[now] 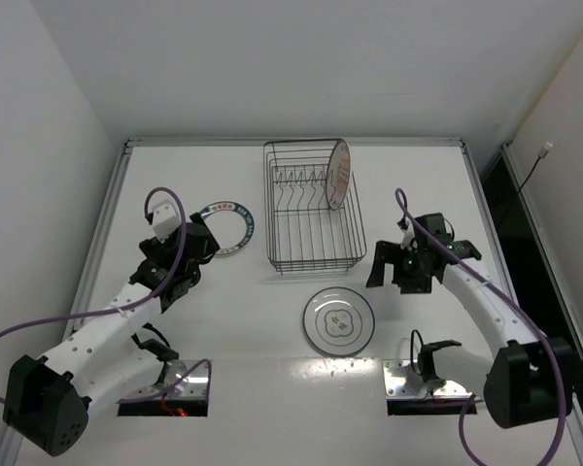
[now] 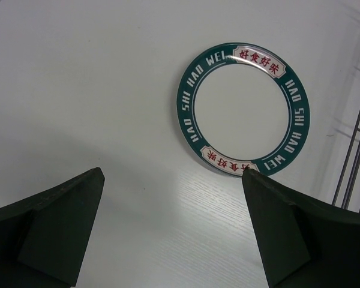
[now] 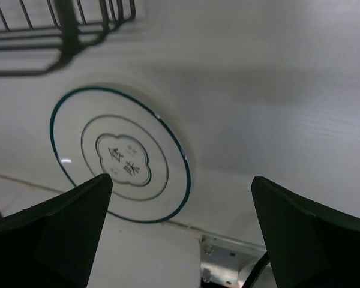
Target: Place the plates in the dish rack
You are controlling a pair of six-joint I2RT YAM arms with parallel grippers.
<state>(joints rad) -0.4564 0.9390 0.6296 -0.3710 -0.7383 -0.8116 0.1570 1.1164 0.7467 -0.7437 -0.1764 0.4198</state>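
Plainly, there are three plates and one rack [image 1: 314, 209]. The orange plate [image 1: 338, 174] stands on edge in the rack's 1 o'clock corner, leaning against the wires. The other two lie flat on the worktop [image 1: 175, 175]. The blue-rim plate [image 1: 228, 227] is at 9 o'clock of the rack, just beside it. The ringed plate [image 1: 339, 320] is at 6 o'clock, near it but apart. By that count one is loaded and two remain.

The left pincer [image 1: 199, 248] hovers at the blue-rim plate's 8 o'clock edge, jaws wide and holding nothing. The right pincer [image 1: 389, 270] hangs at 4 o'clock of the rack, toward 1 o'clock of the ringed plate, also spread wide and empty.

The plates look stiff, glazed and breakable, probably slick and fairly weighty for a two-finger pinch. Lying flat, each offers only its rim. One finger would need to slip under the lip at the nearest edge, the other pressing on top. A glossy rim could slide out as the plate tilts upright.
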